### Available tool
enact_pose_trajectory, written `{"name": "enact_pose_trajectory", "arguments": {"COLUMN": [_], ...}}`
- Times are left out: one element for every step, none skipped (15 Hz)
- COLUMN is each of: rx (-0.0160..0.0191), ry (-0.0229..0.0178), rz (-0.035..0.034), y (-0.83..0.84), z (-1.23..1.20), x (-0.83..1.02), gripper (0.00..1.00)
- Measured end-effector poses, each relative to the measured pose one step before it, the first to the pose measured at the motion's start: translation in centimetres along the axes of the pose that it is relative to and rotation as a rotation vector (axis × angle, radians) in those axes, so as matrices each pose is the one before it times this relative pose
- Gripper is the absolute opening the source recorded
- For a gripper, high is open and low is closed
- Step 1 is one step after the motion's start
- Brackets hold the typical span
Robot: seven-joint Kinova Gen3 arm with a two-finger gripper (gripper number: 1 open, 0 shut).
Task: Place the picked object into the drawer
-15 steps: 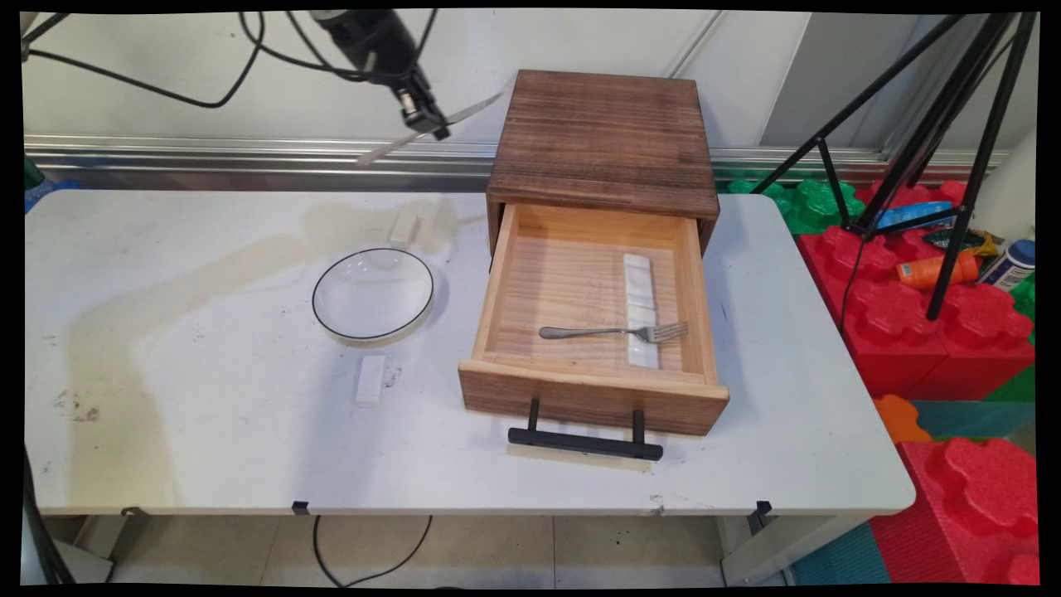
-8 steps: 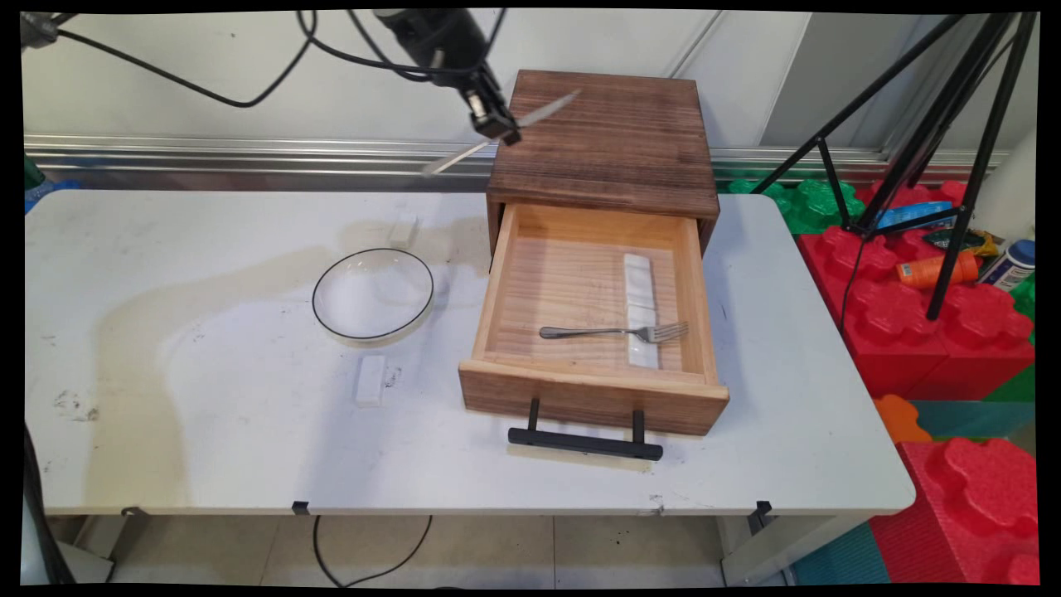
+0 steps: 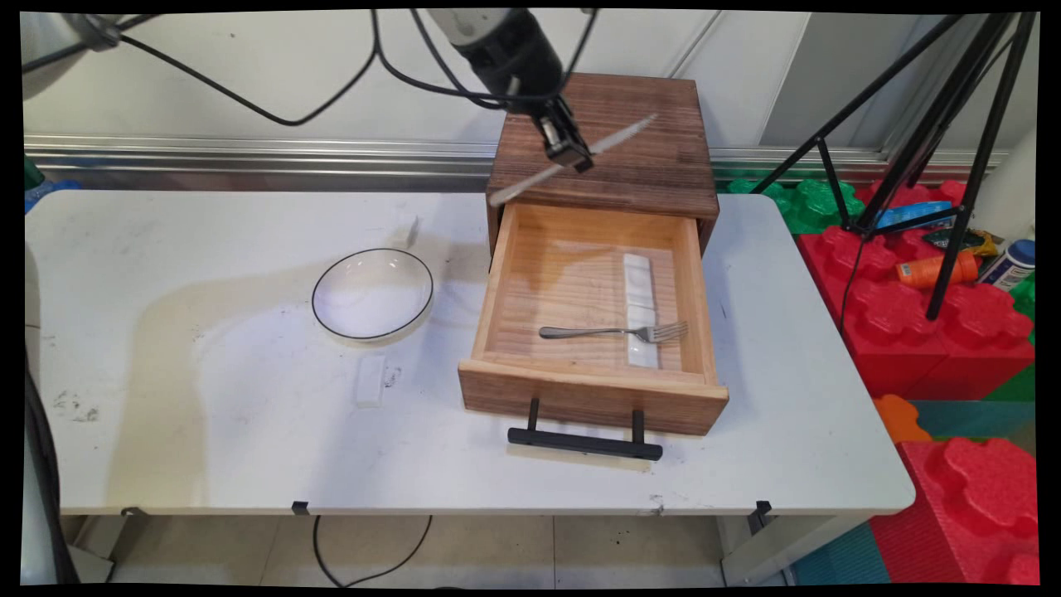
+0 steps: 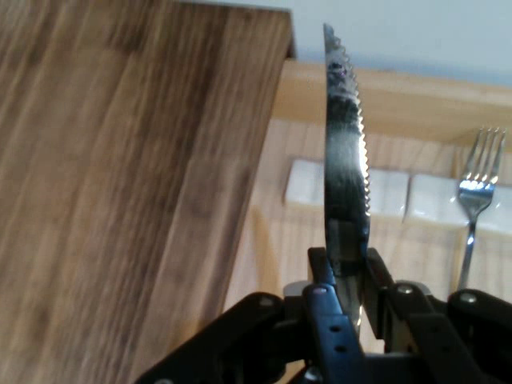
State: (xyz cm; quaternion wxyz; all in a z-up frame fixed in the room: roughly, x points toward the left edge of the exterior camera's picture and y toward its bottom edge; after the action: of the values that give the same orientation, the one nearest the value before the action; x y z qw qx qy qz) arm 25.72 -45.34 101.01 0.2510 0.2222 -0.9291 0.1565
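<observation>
Tool (image 4: 350, 276) gripping serrated silver knife (image 4: 346, 152)

White bench (image 3: 207, 448), surface stained and scuffed. Wooden drawer box (image 3: 603, 145) stands at the rear, its drawer (image 3: 593, 323) pulled open toward the near edge. Left of the box lies a white plate (image 3: 373, 293) with dark rim. One small white block (image 3: 370, 380) lies just nearside of the plate, another (image 3: 404, 230) just behind it.

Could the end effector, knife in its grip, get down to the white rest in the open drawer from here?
Probably yes: the end effector holds the knife above the drawer, which is open; only the fork lies across the white rest.
</observation>
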Motion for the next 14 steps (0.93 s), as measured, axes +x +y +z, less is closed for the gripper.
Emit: {"name": "enact_pose_trajectory", "arguments": {"rx": [-0.01060,-0.00994,-0.00708,-0.00716,-0.00358,-0.00364,-0.00502,-0.00409,-0.00441,-0.00343,-0.00296,-0.00183,-0.00323,-0.00239], "ry": [0.00503,0.00279,0.00063,0.00007,-0.00113,-0.00147,-0.00267,-0.00256,-0.00270,-0.00426,-0.00417,-0.00320,-0.00462,-0.00287], "rz": [0.00241,0.00372,0.00366,0.00443,0.00241,0.00360,0.00471,0.00389,0.00380,0.00411,0.00453,0.00348,0.00493,0.00332], "y": [0.307,0.241,0.145,0.121,0.037,0.018,-0.016,-0.027,-0.038,-0.070,-0.063,-0.054,-0.065,-0.037], "z": [0.843,0.902,0.812,0.927,0.641,0.684,0.967,0.820,0.905,0.874,0.737,0.484,0.703,0.451], "x": [0.360,0.238,0.120,0.125,-0.020,-0.017,-0.048,-0.088,-0.091,-0.191,-0.152,-0.110,-0.173,-0.123], "gripper": [0.00,0.00,0.00,0.00,0.00,0.00,0.00,0.00,0.00,0.00,0.00,0.00,0.00,0.00]}}
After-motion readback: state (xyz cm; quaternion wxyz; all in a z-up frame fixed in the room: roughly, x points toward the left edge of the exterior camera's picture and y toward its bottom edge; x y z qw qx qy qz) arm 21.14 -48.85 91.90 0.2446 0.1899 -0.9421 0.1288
